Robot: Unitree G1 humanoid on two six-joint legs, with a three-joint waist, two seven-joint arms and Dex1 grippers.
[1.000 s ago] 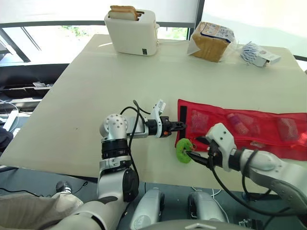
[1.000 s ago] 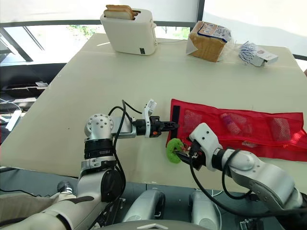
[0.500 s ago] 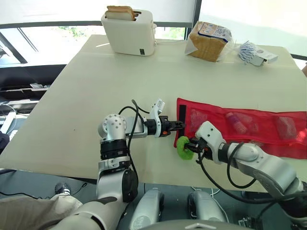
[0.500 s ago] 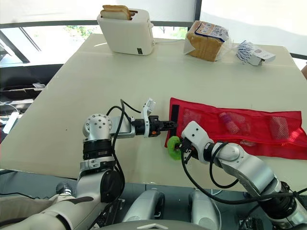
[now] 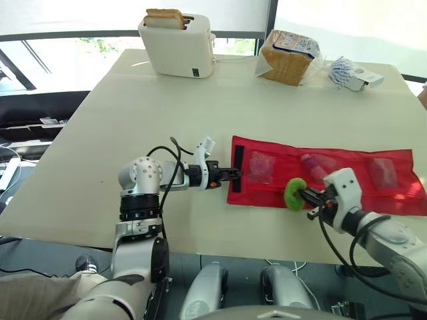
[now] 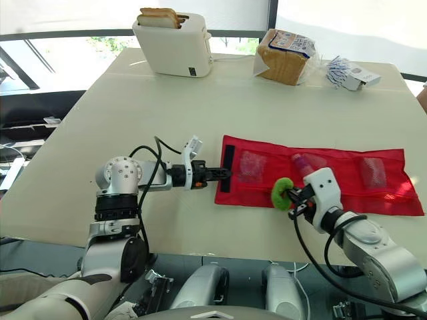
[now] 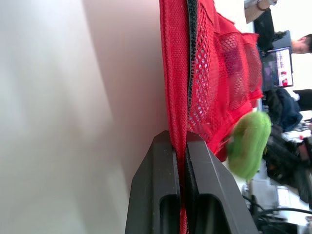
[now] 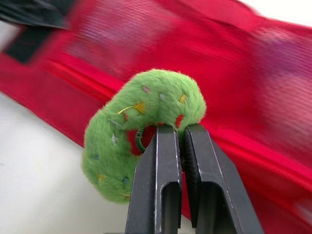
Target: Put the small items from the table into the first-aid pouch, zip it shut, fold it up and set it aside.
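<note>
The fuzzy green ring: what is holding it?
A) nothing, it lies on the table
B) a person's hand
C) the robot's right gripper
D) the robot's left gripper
C: the right gripper is shut on the fuzzy green ring by the red pouch; the left gripper pinches the pouch's end.

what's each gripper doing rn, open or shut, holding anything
Left gripper: shut on the edge of the red pouch.
Right gripper: shut on the green fuzzy ring.

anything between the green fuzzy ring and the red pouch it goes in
Nothing visible. The right gripper holds the green ring at the near edge of the red pouch; the left gripper pinches its end.
</note>
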